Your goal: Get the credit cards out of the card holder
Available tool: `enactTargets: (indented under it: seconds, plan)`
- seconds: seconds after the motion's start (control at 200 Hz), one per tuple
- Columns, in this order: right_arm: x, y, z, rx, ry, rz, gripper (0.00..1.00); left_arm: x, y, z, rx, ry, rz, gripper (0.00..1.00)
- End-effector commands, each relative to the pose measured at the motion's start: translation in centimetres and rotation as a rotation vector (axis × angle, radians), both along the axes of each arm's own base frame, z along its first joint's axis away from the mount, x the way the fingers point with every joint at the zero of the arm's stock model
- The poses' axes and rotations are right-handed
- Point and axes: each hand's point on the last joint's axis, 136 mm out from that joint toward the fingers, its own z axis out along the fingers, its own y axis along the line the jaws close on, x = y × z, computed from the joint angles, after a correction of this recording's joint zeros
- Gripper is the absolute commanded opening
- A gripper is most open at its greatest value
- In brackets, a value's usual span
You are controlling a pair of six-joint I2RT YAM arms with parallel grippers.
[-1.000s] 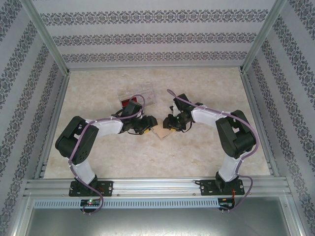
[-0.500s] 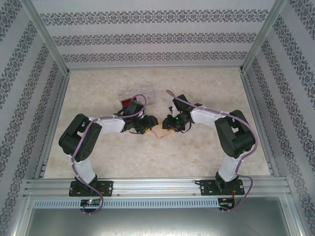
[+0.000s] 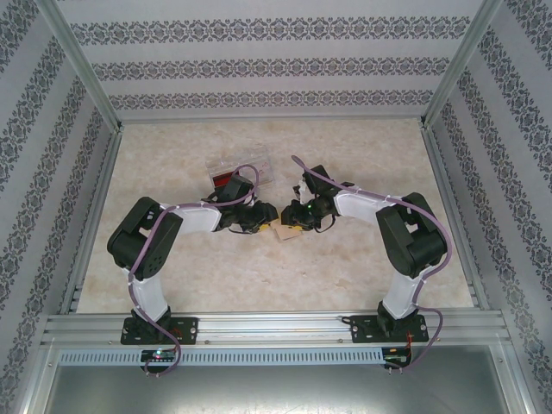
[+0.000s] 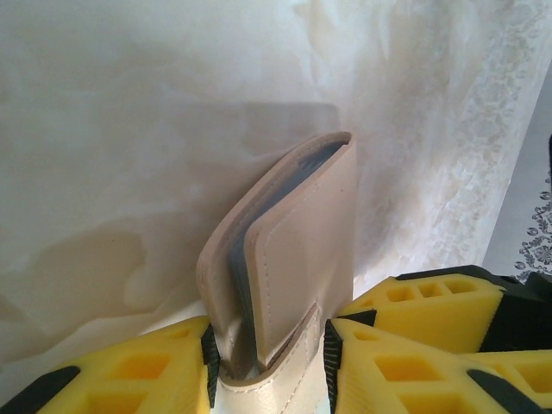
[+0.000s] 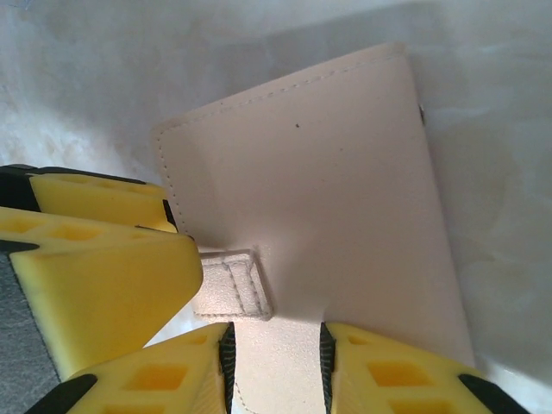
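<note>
The card holder [image 3: 282, 231] is a cream folded wallet with a grey-blue lining, held between both grippers at the middle of the table. In the left wrist view the card holder [image 4: 302, 250] stands on edge, slightly parted. My left gripper [image 4: 267, 362] has a pad against each side of its lower end. From the right wrist camera, the holder's flat cream panel [image 5: 319, 190] fills the centre, and my right gripper [image 5: 276, 362] is partly open just below its strap. The left gripper [image 3: 263, 220] and right gripper [image 3: 289, 222] face each other. The credit cards are hidden inside the fold.
A clear plastic box [image 3: 246, 172] with something red [image 3: 227, 181] in it lies just behind the left gripper. Patterned walls and metal rails [image 3: 95, 216] enclose the pale marbled table [image 3: 345, 267], with open surface in front and to the far side.
My left arm has pushed a little to the right and its jaws have narrowed onto the card holder. The right gripper has barely moved.
</note>
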Motion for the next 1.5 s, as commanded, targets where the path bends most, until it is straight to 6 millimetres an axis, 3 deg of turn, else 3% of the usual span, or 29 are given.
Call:
enactTargets:
  seconds: [0.0, 0.265, 0.415, 0.654, 0.794, 0.909, 1.009, 1.114, 1.264, 1.424, 1.494]
  plan:
    - [-0.4, -0.1, -0.2, 0.015, 0.021, -0.008, 0.34, 0.8, -1.2, 0.9, -0.045, -0.040, -0.021, 0.39]
    - [0.6, -3.6, 0.4, -0.139, -0.078, -0.075, 0.37, 0.6, -0.6, -0.4, 0.002, -0.013, -0.007, 0.40]
    - [0.5, -4.8, -0.9, -0.211, -0.062, -0.091, 0.41, 0.7, -0.6, -0.7, 0.004, -0.009, -0.008, 0.40]
    - [0.1, -3.5, -2.4, -0.195, -0.010, -0.056, 0.35, 0.7, -1.5, -0.4, -0.046, -0.006, -0.026, 0.40]
    - [0.0, -1.6, -1.9, -0.113, -0.006, -0.024, 0.32, 0.9, -2.1, 0.2, -0.090, -0.016, -0.035, 0.39]
    - [-0.1, -0.2, -0.8, -0.039, -0.009, -0.002, 0.32, 0.9, -2.2, 1.0, -0.105, -0.035, -0.041, 0.31]
    - [0.1, -0.6, -0.1, -0.048, -0.027, -0.011, 0.33, 0.6, -1.5, 1.7, -0.070, -0.046, -0.046, 0.22]
    - [0.6, -2.1, 1.0, -0.111, -0.084, -0.047, 0.37, -0.3, 1.1, 2.1, 0.085, -0.052, -0.064, 0.19]
    - [0.9, -5.1, 2.9, -0.214, -0.163, -0.118, 0.51, -3.6, 7.5, 2.6, 0.460, -0.030, -0.138, 0.19]
    - [0.7, -7.8, 4.1, -0.289, -0.241, -0.176, 0.61, -5.8, 14.8, 5.6, 0.857, -0.016, -0.159, 0.18]
    - [0.6, -8.4, 4.3, -0.295, -0.256, -0.181, 0.64, -6.0, 16.5, 7.2, 0.983, -0.028, -0.160, 0.16]
